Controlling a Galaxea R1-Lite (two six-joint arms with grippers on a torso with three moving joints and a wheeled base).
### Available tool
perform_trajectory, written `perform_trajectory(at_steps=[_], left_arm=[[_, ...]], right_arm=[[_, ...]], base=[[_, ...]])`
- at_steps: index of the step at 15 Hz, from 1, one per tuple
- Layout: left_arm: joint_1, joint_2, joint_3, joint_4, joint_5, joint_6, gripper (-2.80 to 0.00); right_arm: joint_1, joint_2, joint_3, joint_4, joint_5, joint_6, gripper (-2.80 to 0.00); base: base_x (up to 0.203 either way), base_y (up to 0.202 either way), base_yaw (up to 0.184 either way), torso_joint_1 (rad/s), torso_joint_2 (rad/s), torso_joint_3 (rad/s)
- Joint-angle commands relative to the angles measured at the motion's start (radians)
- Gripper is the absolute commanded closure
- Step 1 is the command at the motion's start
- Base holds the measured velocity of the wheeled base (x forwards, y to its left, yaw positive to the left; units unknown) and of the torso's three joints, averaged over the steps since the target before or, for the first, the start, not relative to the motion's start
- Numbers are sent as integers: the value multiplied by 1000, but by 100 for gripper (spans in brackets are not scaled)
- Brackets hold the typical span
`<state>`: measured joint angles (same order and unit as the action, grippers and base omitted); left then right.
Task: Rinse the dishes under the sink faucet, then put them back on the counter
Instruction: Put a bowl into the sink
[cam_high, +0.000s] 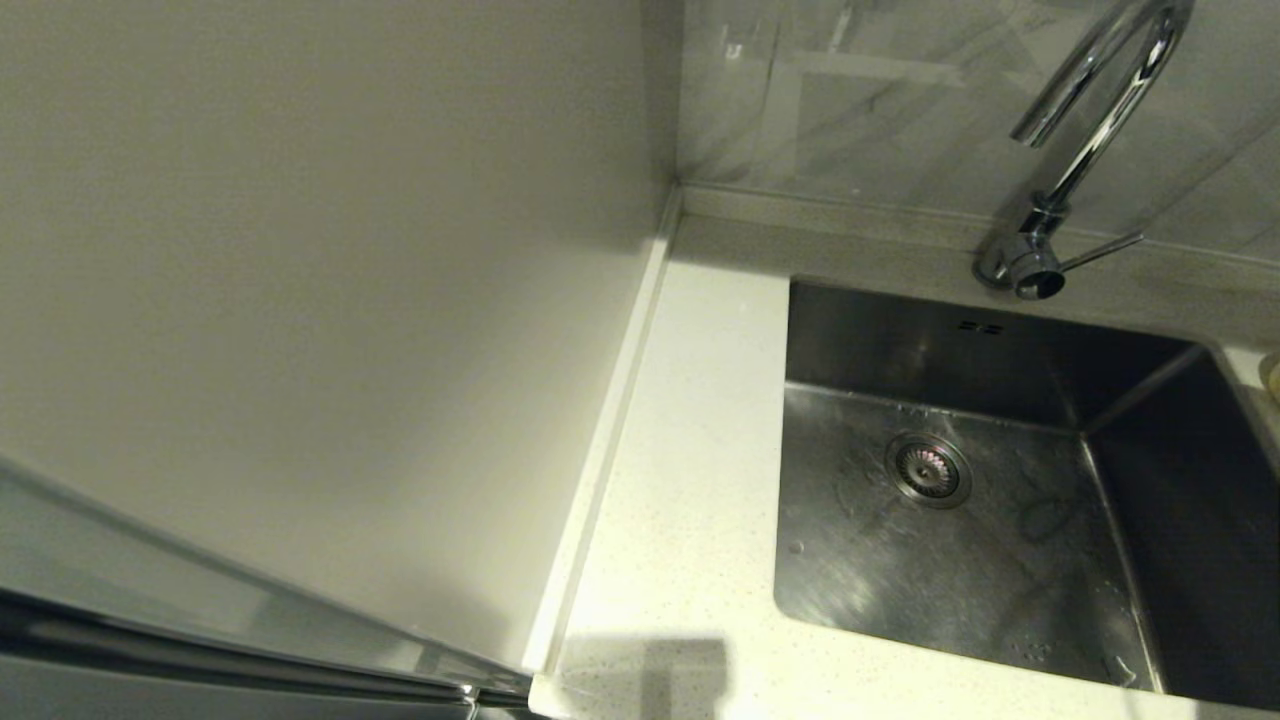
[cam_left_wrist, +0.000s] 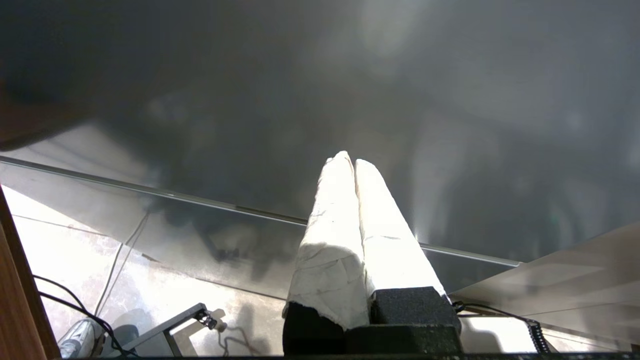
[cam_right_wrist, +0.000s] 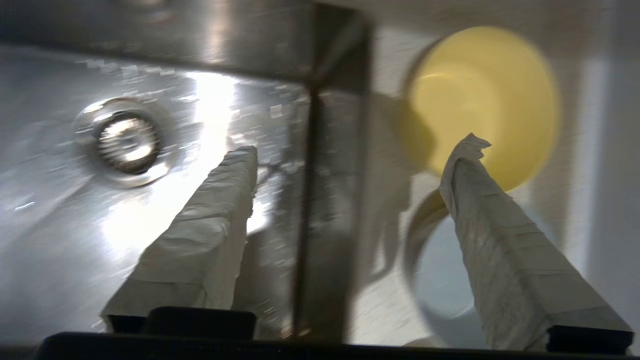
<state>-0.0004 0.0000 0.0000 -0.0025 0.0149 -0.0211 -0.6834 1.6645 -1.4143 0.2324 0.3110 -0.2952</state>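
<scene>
A pale yellow bowl (cam_right_wrist: 487, 102) and a bluish-white bowl (cam_right_wrist: 440, 280) sit on the counter (cam_right_wrist: 385, 300) beside the sink (cam_high: 1000, 560).

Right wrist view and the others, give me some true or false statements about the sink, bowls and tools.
1. The square stainless steel sink holds a bowl. False: the basin is bare around the round strainer drain.
2. The right tool is open. True.
3. The left tool is open. False: its fingers are pressed together.
4. The pale yellow round bowl sits on the white counter beside the sink. True.
5. Water runs from the chrome gooseneck faucet. False: no stream shows.
</scene>
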Motion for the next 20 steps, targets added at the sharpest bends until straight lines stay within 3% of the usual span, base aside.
perform_trajectory(at_steps=[1, 3, 7, 10, 20], left_arm=[[-1, -3, 0, -1, 0, 0, 0], [0, -3, 0, -1, 0, 0, 0], [0, -3, 0, -1, 0, 0, 0], [0, -3, 0, -1, 0, 0, 0], [0, -3, 0, -1, 0, 0, 0]], right_arm=[[1, 63, -3, -52, -48, -6, -280], [0, 134, -5, -124, -83, -7, -280], [-1, 251, -53, -137, -110, 6, -280], [-1, 318, -115, -136, -123, 66, -280], [-1, 369, -204, -133, -144, 113, -280]], base=[[0, 0, 0, 0, 0, 0], [0, 0, 0, 0, 0, 0], [0, 0, 0, 0, 0, 0], [0, 0, 0, 0, 0, 0], [0, 0, 0, 0, 0, 0]])
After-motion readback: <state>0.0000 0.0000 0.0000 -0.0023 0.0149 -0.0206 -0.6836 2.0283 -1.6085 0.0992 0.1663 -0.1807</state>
